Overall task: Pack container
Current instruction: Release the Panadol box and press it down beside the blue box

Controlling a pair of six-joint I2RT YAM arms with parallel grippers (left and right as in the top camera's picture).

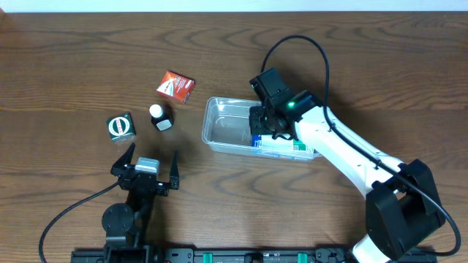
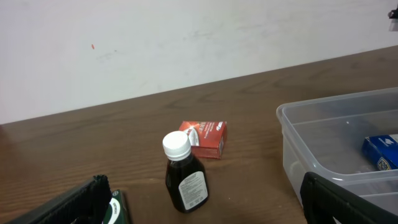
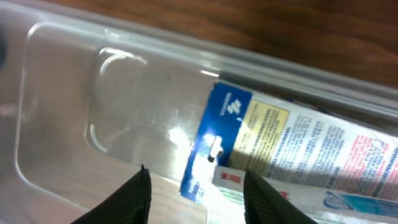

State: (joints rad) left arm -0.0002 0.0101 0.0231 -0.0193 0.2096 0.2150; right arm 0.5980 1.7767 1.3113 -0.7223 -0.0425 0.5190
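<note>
The clear plastic container [image 1: 223, 128] lies mid-table and holds a blue and white box [image 1: 281, 145] along its near right side; the box also shows in the right wrist view [image 3: 292, 140]. My right gripper [image 1: 267, 124] moves, half open and closing, just over that box, inside the container [image 3: 74, 118], holding nothing. My left gripper [image 1: 150, 172] is open and empty near the front left. Ahead of it stand a dark bottle with a white cap [image 2: 185, 174], a red box [image 2: 205, 138] and a green box [image 1: 121, 127]. The container's corner shows at right in the left wrist view [image 2: 323, 134].
The red box [image 1: 175, 85] lies left of the container, the dark bottle [image 1: 160, 116] just below it. A black cable [image 1: 300, 51] loops behind the right arm. Bare wood table surrounds the objects.
</note>
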